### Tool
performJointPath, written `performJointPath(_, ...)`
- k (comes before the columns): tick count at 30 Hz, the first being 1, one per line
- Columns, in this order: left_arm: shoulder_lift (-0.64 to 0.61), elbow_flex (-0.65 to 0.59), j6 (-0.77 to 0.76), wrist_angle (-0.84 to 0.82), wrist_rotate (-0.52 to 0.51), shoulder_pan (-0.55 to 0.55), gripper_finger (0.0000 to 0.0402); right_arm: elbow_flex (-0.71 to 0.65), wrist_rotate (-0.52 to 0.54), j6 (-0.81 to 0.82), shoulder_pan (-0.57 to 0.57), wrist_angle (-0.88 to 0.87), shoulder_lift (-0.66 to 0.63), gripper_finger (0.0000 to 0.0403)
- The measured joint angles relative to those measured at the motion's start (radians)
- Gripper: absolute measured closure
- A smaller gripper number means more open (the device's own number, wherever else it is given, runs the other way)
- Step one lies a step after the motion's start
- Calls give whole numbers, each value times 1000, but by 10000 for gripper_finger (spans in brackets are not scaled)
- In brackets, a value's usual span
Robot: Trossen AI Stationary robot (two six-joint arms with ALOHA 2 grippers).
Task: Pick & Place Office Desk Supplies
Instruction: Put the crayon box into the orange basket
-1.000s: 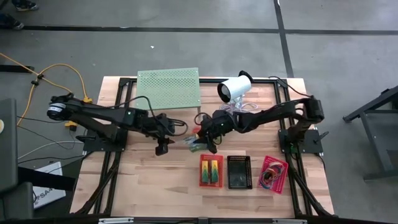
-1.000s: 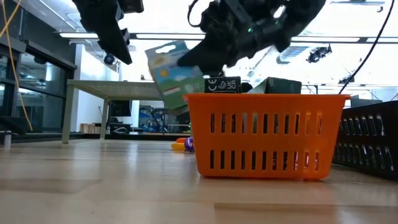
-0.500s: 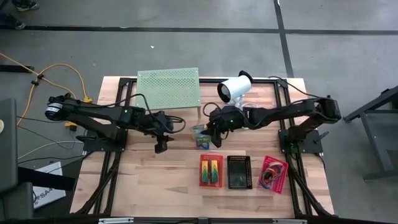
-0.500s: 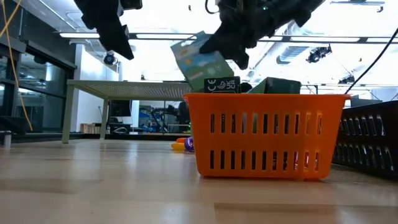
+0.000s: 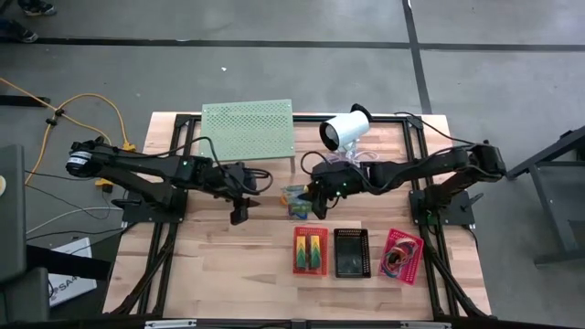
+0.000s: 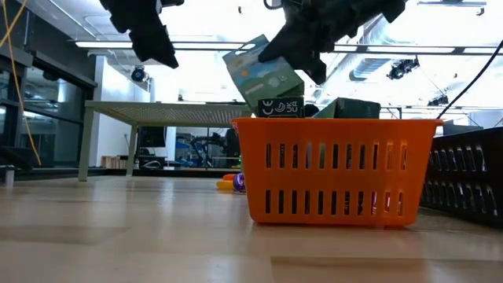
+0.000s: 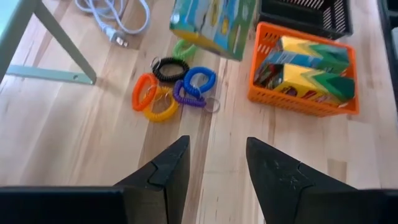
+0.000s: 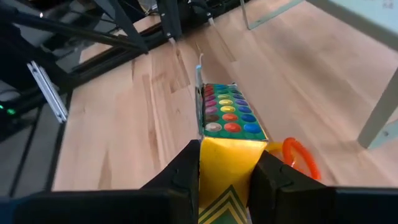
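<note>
Right gripper (image 5: 311,195) clamped on flat green-and-yellow card pack (image 5: 294,200), carried clear of table just behind orange mesh basket (image 5: 310,249), likely for drop among packs already inside. Left gripper (image 7: 214,163) fingers apart, empty, hovering left of it, waiting. Coiled coloured loops (image 7: 174,89) lie on wooden table (image 5: 228,265) beneath pack, not yet sorted.

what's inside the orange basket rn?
The orange basket holds two flat green-and-yellow packs side by side. What lies under them is covered. A third pack is clamped in the right gripper, in the air beside the basket, not in it.
</note>
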Motion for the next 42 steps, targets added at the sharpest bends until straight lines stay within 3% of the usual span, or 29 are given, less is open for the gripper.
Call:
performJointPath(5,0,0,0,26,0,0,249,0,13,77,22,-45,-57,329)
performJointPath(11,0,1,0,56,0,0,249,4,181,150,63,-133,-135,327)
performJointPath(22,0,1,0,82,1,0,249,272,307,433,146,-613,-100,328)
performJointPath(30,0,1,0,98,1,0,249,411,269,699,176,-819,-4,329)
performJointPath(42,0,1,1,126,1,0,249,431,103,1117,229,-998,47,330)
